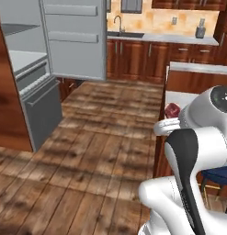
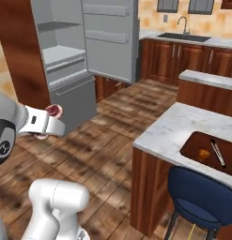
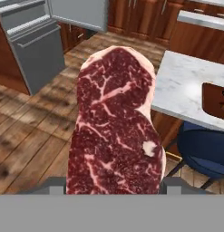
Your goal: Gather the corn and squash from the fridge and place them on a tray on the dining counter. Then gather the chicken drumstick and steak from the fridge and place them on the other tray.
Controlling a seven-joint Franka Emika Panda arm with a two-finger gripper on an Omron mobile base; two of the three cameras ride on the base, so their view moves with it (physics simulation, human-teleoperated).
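We see the steak (image 3: pixel 115 127) standing up between the jaws of the gripper (image 3: pixel 114 188), red and marbled with a pale fat rim. The jaws stand partly apart, closed against the meat's two sides, so we take it as held. In the right base view a bit of the steak (image 2: pixel 53 110) peeks past the white hand, out over the wood floor. The fridge (image 2: pixel 84 51) stands open behind, shelves bare. To the right lies the dining counter (image 2: pixel 183 124) with a brown tray (image 2: pixel 204 143) on it, holding a small orange piece and a dark utensil. A blue stool (image 2: pixel 202 197) sits just beside the counter.
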